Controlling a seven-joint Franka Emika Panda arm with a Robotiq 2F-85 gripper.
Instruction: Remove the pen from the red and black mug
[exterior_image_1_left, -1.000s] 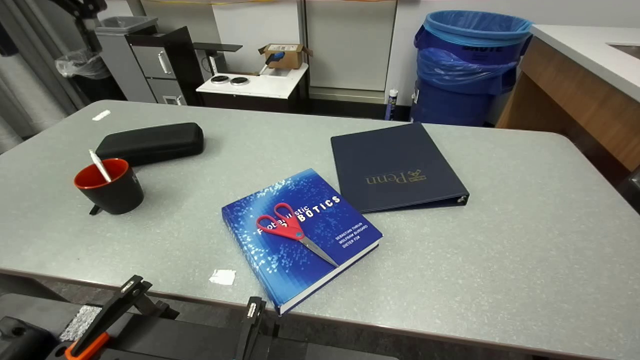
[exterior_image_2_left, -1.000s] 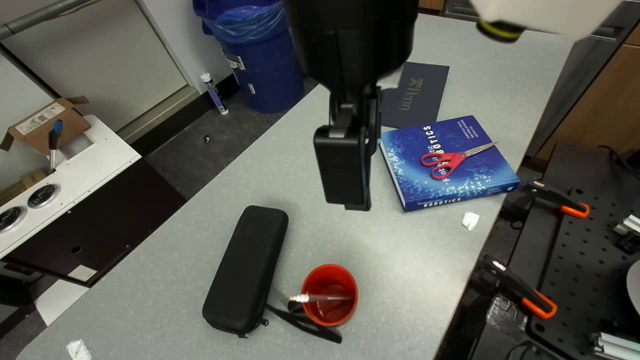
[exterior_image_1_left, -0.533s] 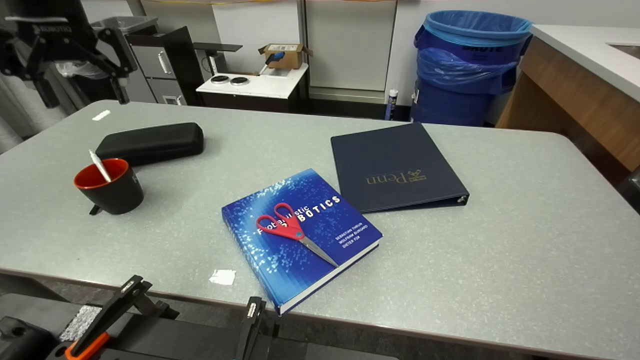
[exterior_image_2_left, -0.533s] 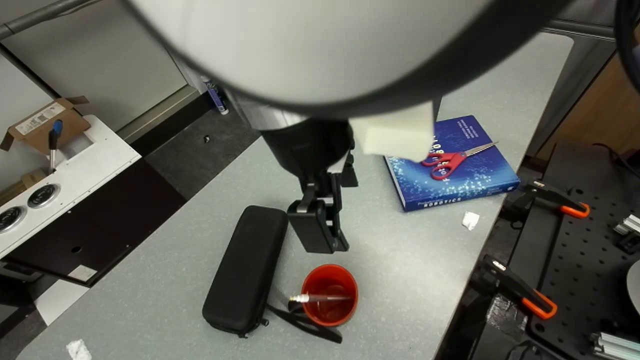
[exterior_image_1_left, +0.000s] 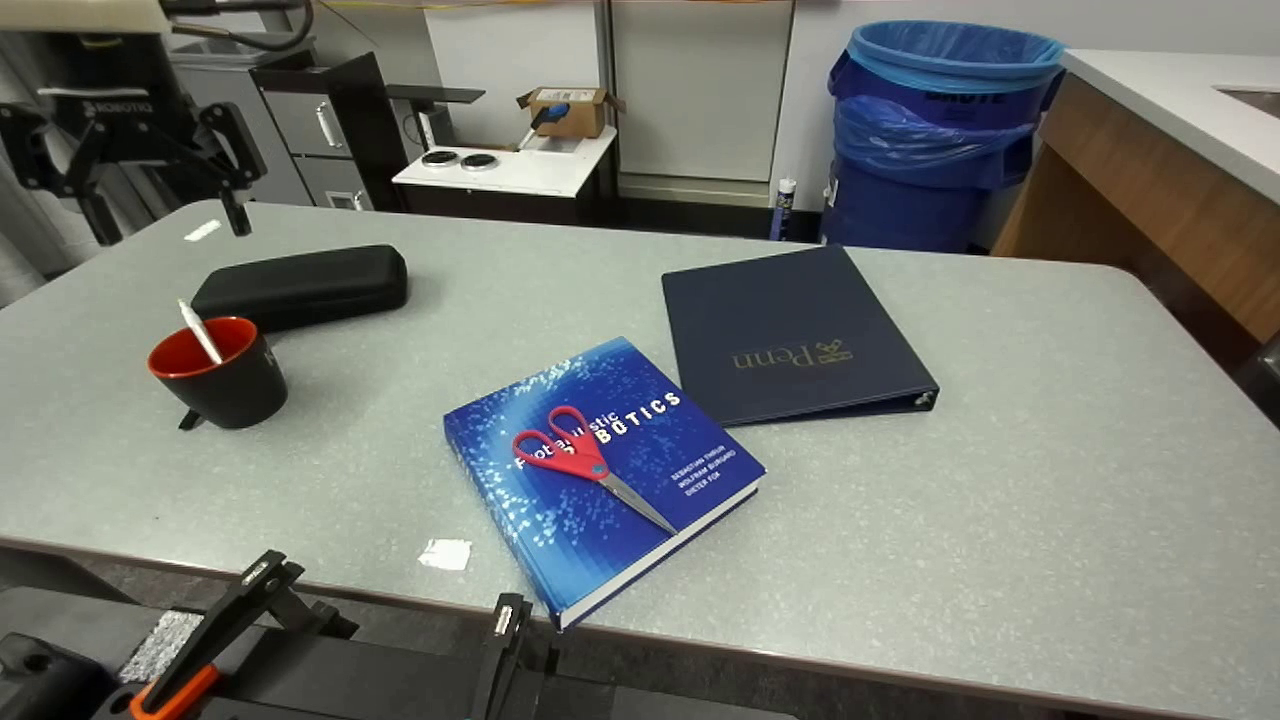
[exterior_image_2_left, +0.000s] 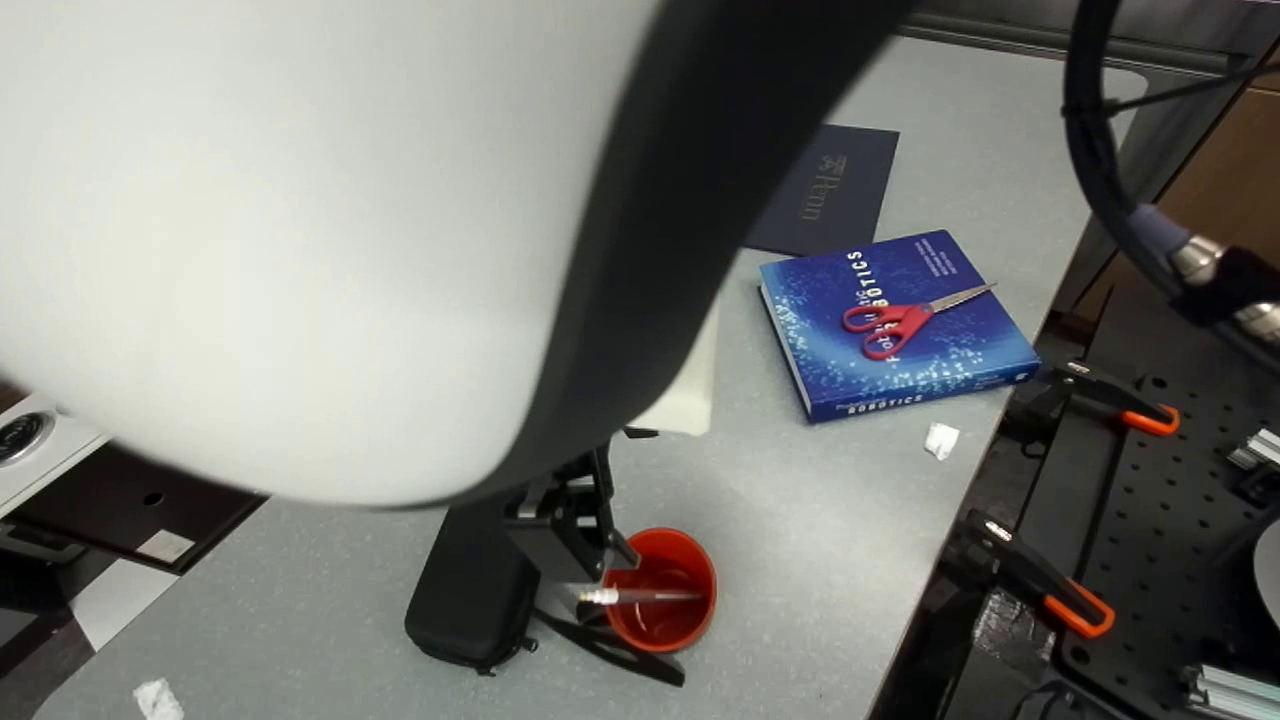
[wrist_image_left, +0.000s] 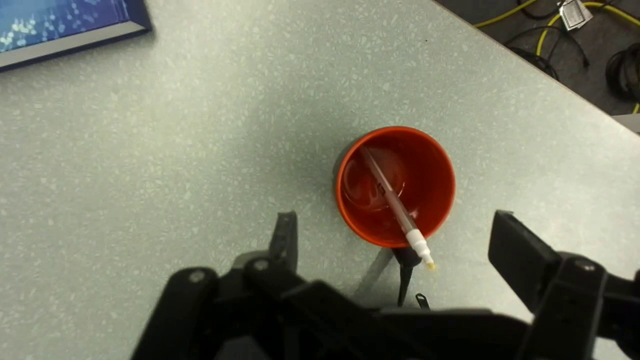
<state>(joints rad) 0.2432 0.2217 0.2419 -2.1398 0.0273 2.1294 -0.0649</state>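
Currently, in an exterior view, the gripper (exterior_image_1_left: 174, 236) hangs with its fingers spread wide, at eleven o'clock from the red and black mug (exterior_image_1_left: 237, 393). In the wrist view the pen (wrist_image_left: 398, 210) leans inside the mug, its white end jutting past the rim at five o'clock; a blue book (wrist_image_left: 65, 22) lies toward ten.

Mug (exterior_image_1_left: 240, 390) ×1; pen (wrist_image_left: 398, 210) ×1; gripper (exterior_image_1_left: 172, 231) ×1; bk. (exterior_image_1_left: 590, 520) ×1; binder (exterior_image_1_left: 780, 310) ×1; scissors (exterior_image_1_left: 580, 463), 1 pr.; blk. case (exterior_image_1_left: 305, 285) ×1; wht. patches (exterior_image_1_left: 445, 554) ×2; clamps (exterior_image_2_left: 1040, 573) ×2; burners (exterior_image_1_left: 479, 161) ×2.
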